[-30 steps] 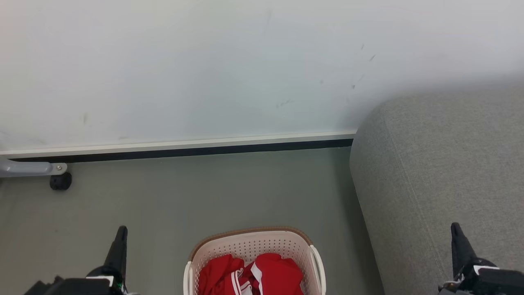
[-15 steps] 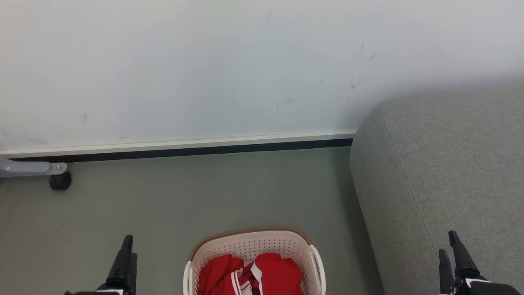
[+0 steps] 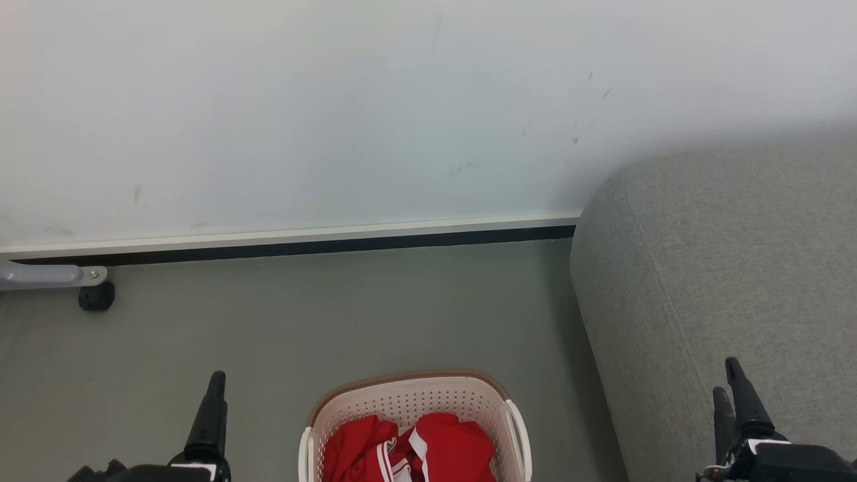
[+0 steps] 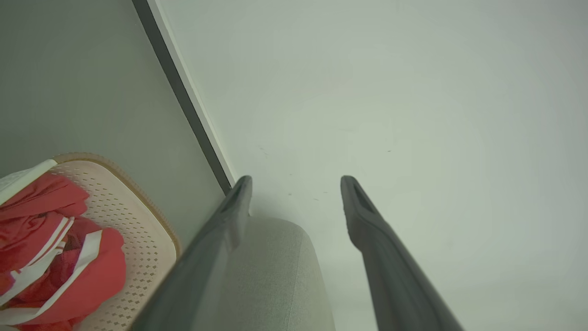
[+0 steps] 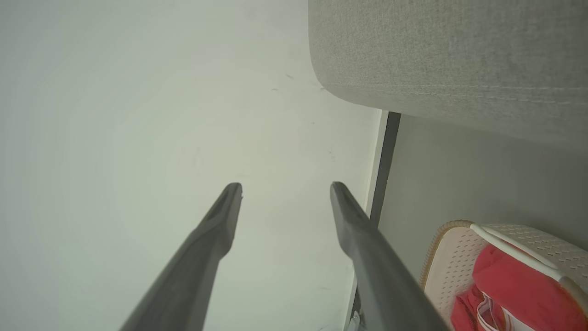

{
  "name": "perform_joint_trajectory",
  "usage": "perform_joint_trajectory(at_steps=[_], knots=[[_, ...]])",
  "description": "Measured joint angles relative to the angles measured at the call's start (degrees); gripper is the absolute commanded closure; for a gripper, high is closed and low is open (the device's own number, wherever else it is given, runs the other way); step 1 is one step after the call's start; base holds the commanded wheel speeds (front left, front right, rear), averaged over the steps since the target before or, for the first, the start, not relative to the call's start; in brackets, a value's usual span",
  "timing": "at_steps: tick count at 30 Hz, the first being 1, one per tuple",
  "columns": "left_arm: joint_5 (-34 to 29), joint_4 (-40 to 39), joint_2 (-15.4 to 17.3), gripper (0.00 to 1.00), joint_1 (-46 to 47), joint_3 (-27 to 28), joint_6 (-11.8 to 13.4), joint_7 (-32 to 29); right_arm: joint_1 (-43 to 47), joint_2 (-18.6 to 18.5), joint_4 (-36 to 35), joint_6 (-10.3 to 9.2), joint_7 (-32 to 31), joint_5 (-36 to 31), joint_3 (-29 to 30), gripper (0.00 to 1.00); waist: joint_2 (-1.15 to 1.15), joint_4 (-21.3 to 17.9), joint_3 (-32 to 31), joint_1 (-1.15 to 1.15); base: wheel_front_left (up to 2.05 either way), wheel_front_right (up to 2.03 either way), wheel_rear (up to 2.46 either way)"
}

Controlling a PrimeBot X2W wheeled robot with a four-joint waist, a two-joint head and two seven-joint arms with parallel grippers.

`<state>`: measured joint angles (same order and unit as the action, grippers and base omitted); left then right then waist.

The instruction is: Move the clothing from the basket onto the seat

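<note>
The cream perforated basket [image 3: 408, 400] with a brown rim stands on the floor at the bottom centre. Two crumpled red garments with white trim, the clothing [image 3: 438, 445], lie inside it. The grey sofa [image 3: 723, 268] fills the right side. My left gripper [image 3: 215, 383] hangs left of the basket and my right gripper [image 3: 724, 379] is over the sofa's front edge. The left gripper [image 4: 297, 180] is open and holds nothing, with the basket [image 4: 151, 239] and clothing [image 4: 55, 248] to its side. The right gripper [image 5: 285, 185] is open too, near the sofa [image 5: 450, 55], the basket [image 5: 448, 266] and the clothing [image 5: 505, 294].
A pale wall with a white and black baseboard [image 3: 288, 242] runs behind the grey floor [image 3: 335, 314]. At the far left a grey metal leg with a black caster [image 3: 97, 296] stands by the wall.
Both grippers have shifted slightly inward towards the basket. The right one has opened so that both its fingers show. The basket and clothing have not moved.
</note>
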<state>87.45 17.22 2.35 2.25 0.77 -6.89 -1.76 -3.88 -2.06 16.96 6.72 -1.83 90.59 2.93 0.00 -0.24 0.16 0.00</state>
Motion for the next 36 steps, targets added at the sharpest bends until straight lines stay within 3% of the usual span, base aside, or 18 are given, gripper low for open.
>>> perform_joint_trajectory(at_steps=[25,36], knots=[[-19.87,-1.77,2.26,0.0,0.84,-4.11,3.47,4.91,-2.01,-7.43,-1.12,-0.01,4.28,-15.01,-11.02,0.0,0.0,-0.11,0.45,0.0,0.0,0.0,0.0],[-32.94,-2.85,4.38,0.0,1.37,-7.1,6.47,7.15,-4.2,-10.06,-0.26,-2.24,6.95,-23.93,-15.8,0.0,0.0,-0.05,0.51,0.0,0.0,0.0,0.0]])
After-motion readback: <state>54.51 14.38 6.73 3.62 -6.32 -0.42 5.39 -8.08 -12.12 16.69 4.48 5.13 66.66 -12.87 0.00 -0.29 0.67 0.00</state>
